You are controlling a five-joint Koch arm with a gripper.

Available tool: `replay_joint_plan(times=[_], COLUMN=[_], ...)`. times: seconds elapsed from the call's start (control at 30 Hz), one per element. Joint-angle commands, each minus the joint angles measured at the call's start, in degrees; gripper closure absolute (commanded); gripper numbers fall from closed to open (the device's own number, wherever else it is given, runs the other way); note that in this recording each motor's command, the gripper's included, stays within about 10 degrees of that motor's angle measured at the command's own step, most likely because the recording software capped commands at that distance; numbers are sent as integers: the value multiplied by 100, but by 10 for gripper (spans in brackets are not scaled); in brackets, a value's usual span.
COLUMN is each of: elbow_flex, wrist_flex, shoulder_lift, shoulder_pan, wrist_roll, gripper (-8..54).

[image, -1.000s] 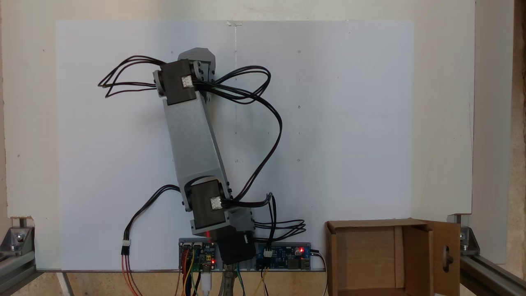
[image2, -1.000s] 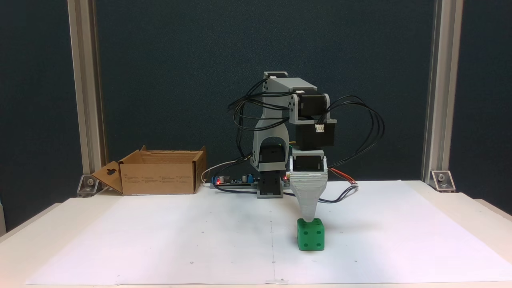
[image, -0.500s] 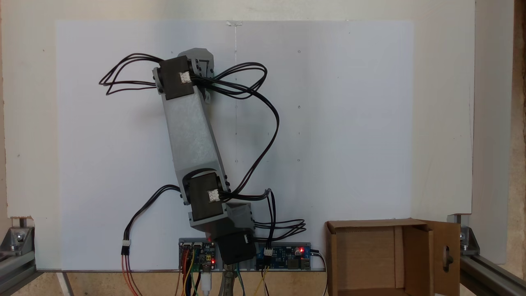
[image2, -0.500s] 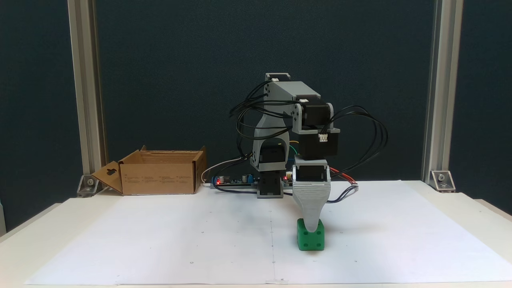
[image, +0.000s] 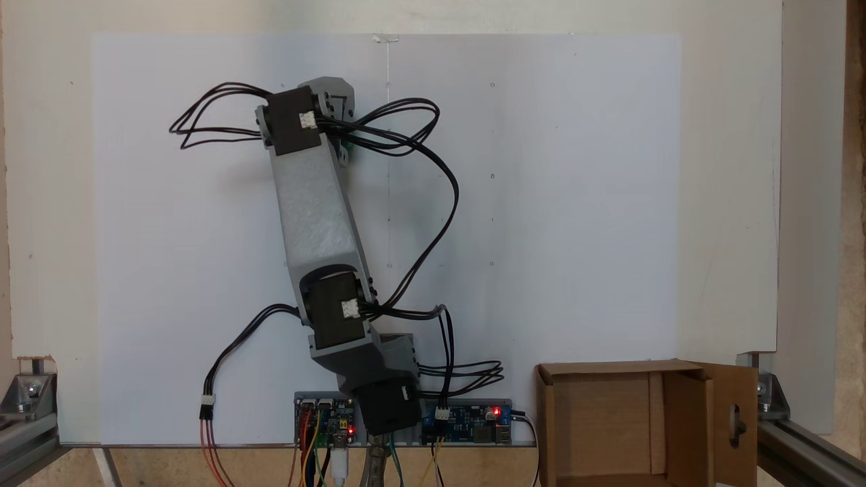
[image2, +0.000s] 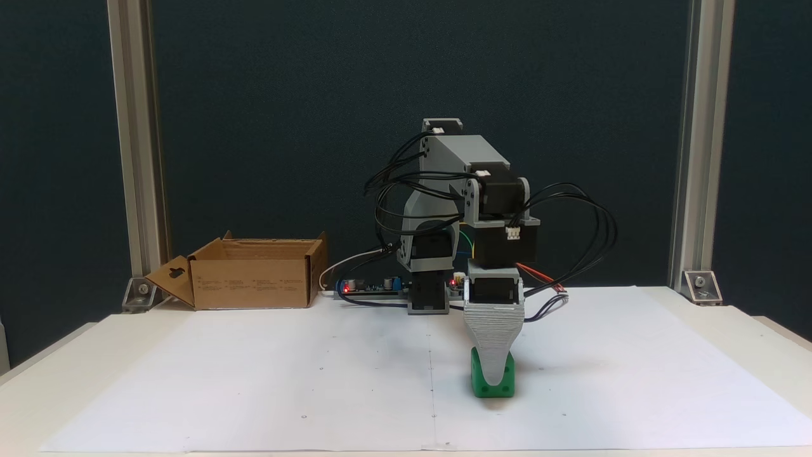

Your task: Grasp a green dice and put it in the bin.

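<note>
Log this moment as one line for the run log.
gripper: low over green dice, state unclear | dice: on paper | bin: empty-handed, far left

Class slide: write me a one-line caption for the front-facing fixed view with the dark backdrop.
Koch arm's gripper lowered over the green dice on white paper, with the cardboard bin standing open at far left.

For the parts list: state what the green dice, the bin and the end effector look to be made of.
Green dice: probably plastic; uniform bright green, soft sheen, rounded edges, sunken pips.
Bin: brown cardboard, matte, folded flaps, one with a slot cutout.
End effector: grey, likely 3D-printed plastic; fine horizontal layer ridges run across its tapered face.
</note>
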Motion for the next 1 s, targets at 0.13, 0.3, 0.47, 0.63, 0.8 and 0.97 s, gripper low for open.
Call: replay_joint_plan(times=[0.13, 0.3, 0.47, 0.63, 0.8, 0.97], elbow_flex=[-237, -237, -237, -237, -237, -237], wrist_flex=[-35, -44, -44, -44, -44, -53], shoulder_lift=[-18, -97, -158, -185, -193, -220], shoulder_pan=[9, 26, 53, 62, 70, 70], wrist_roll=[272, 272, 272, 272, 272, 272], gripper=[41, 42, 62, 100, 139, 184])
